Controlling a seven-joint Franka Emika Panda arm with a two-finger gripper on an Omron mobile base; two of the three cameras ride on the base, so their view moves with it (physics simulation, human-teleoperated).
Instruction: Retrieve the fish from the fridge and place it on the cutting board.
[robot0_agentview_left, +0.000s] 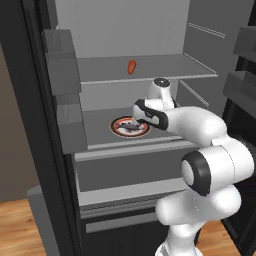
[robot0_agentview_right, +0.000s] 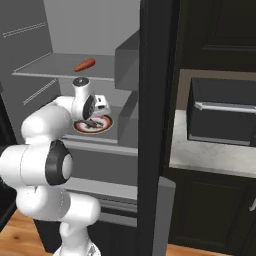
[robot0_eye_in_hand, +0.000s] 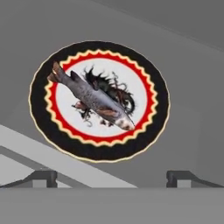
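The fridge (robot0_agentview_left: 120, 25) stands open. On its middle shelf lies a round orange-rimmed plate (robot0_agentview_left: 116, 131) (robot0_agentview_right: 105, 125) (robot0_eye_in_hand: 157, 127), and the small dark grey-silver fish (robot0_agentview_left: 131, 127) (robot0_eye_in_hand: 92, 98) rests on it, slanted across the centre. My gripper (robot0_agentview_left: 137, 120) (robot0_agentview_right: 92, 120) (robot0_eye_in_hand: 111, 177) hovers just above and in front of the plate, reached into the fridge. Its fingers stand wide apart with nothing between them, clear of the fish. The cutting board is out of view.
A small orange-red oblong item (robot0_agentview_left: 131, 66) (robot0_agentview_right: 84, 64) lies on the shelf above. Grey door bins (robot0_agentview_left: 62, 55) jut out on the left, others (robot0_agentview_left: 240, 85) on the right. The black fridge door edge (robot0_agentview_right: 152, 125) separates the fridge from a stone counter (robot0_agentview_right: 210, 155) with a black appliance (robot0_agentview_right: 222, 115).
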